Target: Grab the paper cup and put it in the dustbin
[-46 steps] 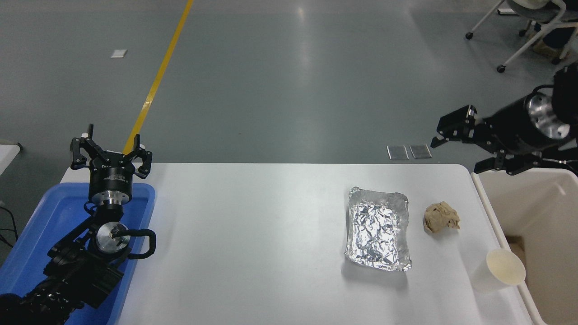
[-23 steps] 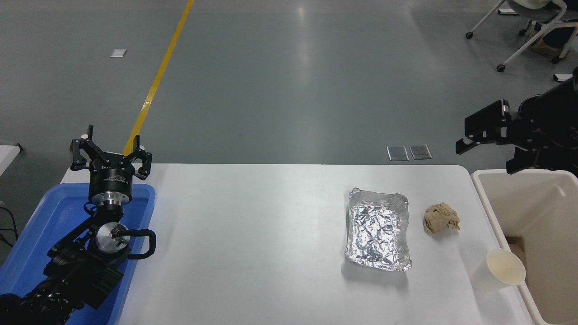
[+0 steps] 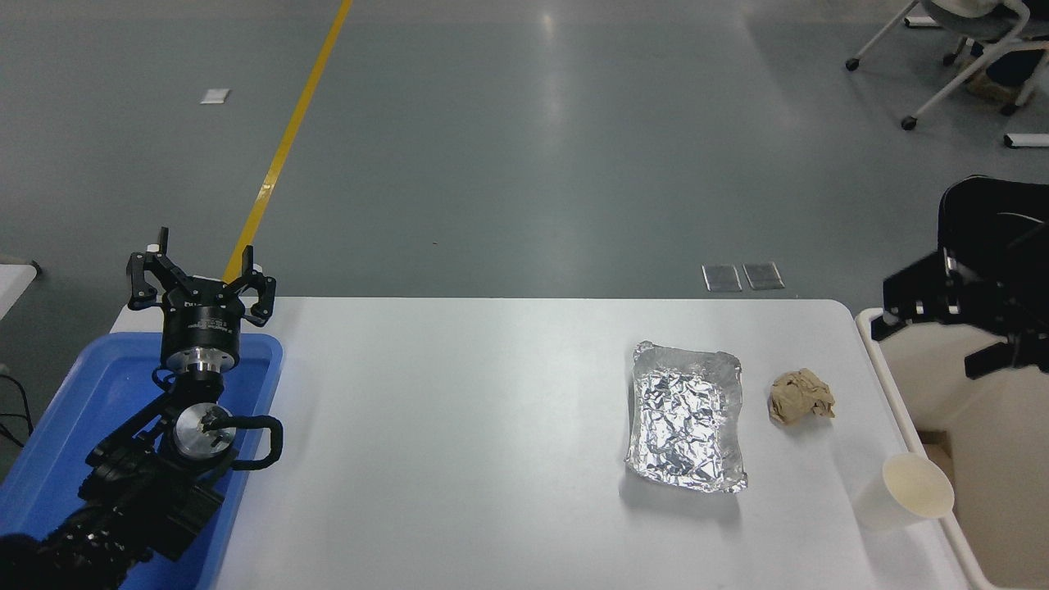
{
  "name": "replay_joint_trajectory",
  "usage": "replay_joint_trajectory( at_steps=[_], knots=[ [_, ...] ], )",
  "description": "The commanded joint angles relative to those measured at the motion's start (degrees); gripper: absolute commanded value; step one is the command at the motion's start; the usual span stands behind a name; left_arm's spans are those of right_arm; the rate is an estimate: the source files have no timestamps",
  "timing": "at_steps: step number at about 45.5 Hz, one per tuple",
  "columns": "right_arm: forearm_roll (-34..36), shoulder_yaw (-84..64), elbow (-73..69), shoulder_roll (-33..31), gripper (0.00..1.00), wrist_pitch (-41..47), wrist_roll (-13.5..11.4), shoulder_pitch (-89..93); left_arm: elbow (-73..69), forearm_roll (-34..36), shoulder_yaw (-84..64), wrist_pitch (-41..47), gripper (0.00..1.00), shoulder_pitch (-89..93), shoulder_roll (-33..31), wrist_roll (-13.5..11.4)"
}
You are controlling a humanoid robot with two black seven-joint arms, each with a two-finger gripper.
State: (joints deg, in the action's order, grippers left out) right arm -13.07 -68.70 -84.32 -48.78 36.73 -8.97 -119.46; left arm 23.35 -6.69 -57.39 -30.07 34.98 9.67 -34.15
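The white worktop (image 3: 492, 426) has rounded far corners and a smooth, faintly glossy face that takes a pale sheen from the room lights. The cup (image 3: 901, 493) stands upright near the worktop's near right corner, its open mouth showing a cream inside, just beside the rim of the dustbin (image 3: 889, 385). The dustbin sits off the worktop's right edge, a big beige tub with a thick rim; a brownish scrap shows low inside it.

Farther in from the cup lie a crumpled brown paper ball (image 3: 801, 396) and, to its left, a crinkled foil tray (image 3: 687, 416); the two are near each other but apart. A blue tray (image 3: 49, 442) overlaps the worktop's left edge.

The left hand (image 3: 199, 279) is parked over the blue tray's far end, pointing away, its fingers spread wide and empty. The right hand (image 3: 942, 328) comes in from the right edge and hangs over the dustbin's far corner, well apart from the cup; its fingers stand open with nothing between them.

Beyond the worktop is a grey, shiny floor (image 3: 524, 147) with a yellow line (image 3: 287, 139) running diagonally, a small white patch at the far left, and two metal floor plates (image 3: 742, 276) just past the far edge. Wheeled chair legs (image 3: 942, 57) show at the top right.
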Motion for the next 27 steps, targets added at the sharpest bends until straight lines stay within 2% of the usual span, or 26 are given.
replay_joint_trajectory(
  at_steps=[1, 10, 27],
  knots=[
    [-0.64, 0.85, 2.76, -0.7, 1.0, -9.74, 0.1, 12.93, -0.06, -0.07, 0.0, 0.01, 0.99, 0.0, 0.0, -0.04],
    [-0.64, 2.87, 6.54, -0.35, 1.0, -17.39, 0.71, 23.39, -0.06, -0.07, 0.0, 0.01, 0.99, -0.08, 0.0, -0.04],
    [-0.64, 10.17, 12.43, -0.52, 0.98, -20.82, 0.8, 37.28, -0.06, -0.25, 0.0, 0.01, 0.99, -0.08, 0.0, -0.13]
  ],
)
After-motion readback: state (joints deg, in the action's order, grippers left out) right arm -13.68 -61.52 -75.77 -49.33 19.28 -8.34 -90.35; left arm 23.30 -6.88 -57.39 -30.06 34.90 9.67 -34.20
